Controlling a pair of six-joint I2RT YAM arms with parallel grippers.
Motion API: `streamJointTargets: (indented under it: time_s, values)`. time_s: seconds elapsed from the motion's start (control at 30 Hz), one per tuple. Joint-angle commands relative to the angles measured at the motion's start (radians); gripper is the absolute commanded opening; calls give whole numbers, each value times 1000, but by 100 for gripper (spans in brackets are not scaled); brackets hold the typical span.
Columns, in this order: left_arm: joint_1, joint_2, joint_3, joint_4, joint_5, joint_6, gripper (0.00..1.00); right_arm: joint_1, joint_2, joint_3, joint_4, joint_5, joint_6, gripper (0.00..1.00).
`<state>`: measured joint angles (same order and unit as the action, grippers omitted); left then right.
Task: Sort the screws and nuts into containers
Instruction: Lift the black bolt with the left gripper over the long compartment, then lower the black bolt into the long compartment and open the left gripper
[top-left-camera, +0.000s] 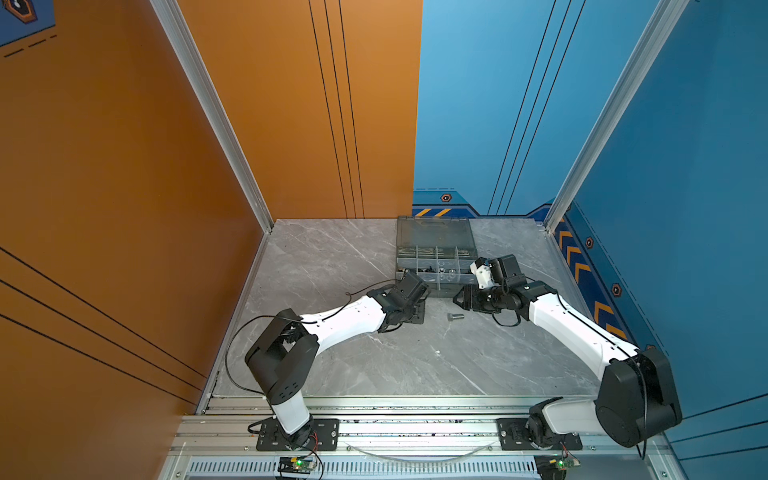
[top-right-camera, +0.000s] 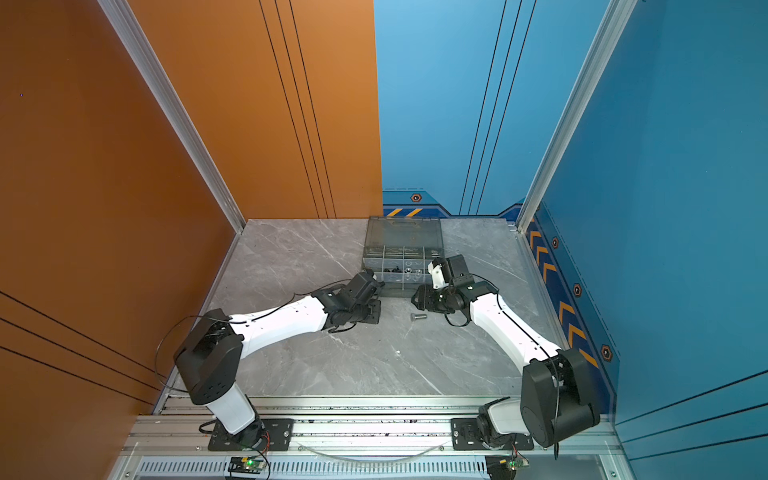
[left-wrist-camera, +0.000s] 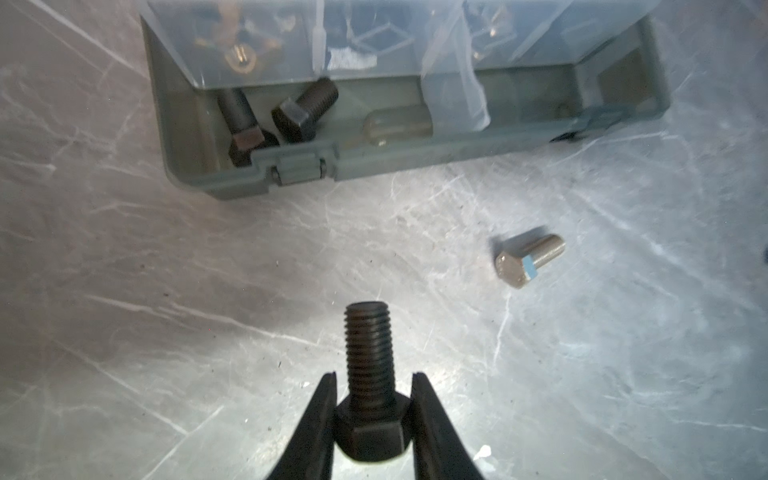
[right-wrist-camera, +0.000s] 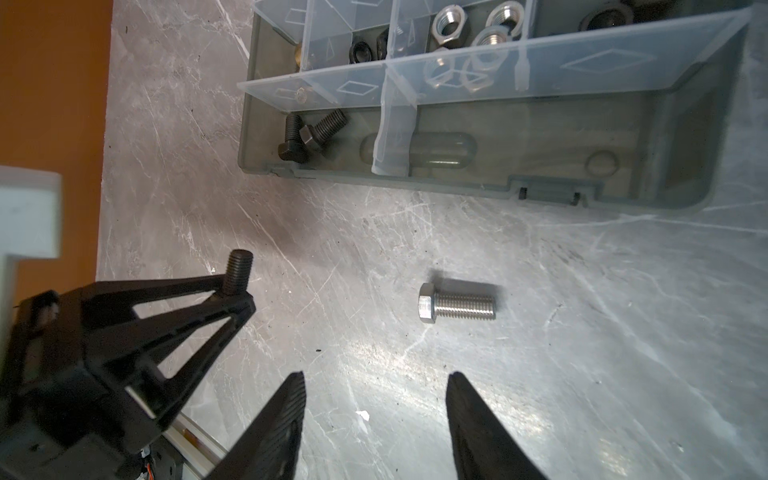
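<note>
Left pincer: grips matte black screw by its hex head. Right pincer: gapes empty over marbled grey bench, near shiny silver threaded screw.

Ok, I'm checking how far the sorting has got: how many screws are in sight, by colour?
Black screws: 3. One black screw is clamped in the left gripper; two more lie in a front compartment of the organizer case.
Silver screws: 1. The silver screw lies on the table.
Total: 4
</note>
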<state>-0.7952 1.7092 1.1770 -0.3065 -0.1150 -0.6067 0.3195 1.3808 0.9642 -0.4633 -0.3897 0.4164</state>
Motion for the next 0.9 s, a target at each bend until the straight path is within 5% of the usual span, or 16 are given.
streamJointTargets:
  time_s: [0.0,0.87]
  values:
    - [45,7,56,62,60,26,0,-8,-23,-14,6,-5,-8,57]
    - [158,302,335,56,115,95,0,-25,-28,-44,15,-3,-2,57]
